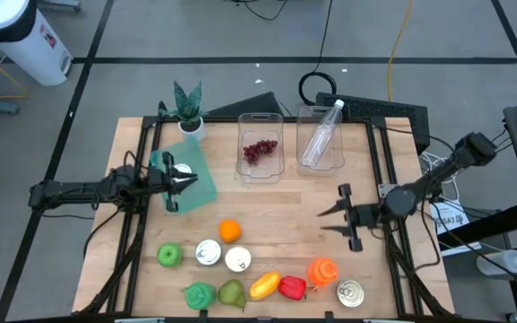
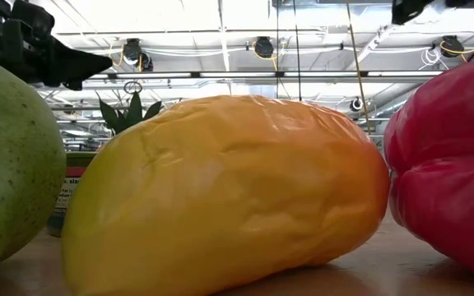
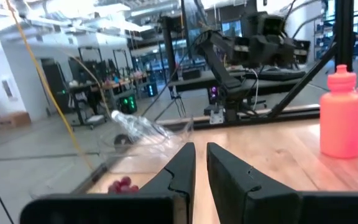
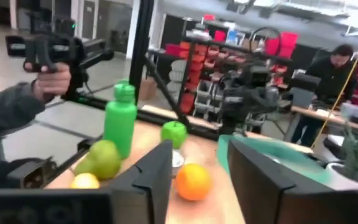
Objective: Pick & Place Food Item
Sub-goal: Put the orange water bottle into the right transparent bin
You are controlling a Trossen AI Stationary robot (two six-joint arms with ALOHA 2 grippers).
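We see the tabletop (image 1: 267, 202) carrying two clear bins: the one holding grapes (image 1: 259, 150) sits beyond the right tool (image 1: 333, 222), whose fingers stand apart on nothing. The orange (image 1: 230, 231) lies well ahead of it. The left tool (image 1: 189, 182) hovers pressed together, empty, over a teal bag (image 1: 197, 178)

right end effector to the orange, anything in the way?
Nothing visible. In the high view the right end effector, fingers apart, points across bare table toward the orange. The cans and apple sit beyond the orange, off that line. The right wrist view shows the orange just ahead between the fingers.
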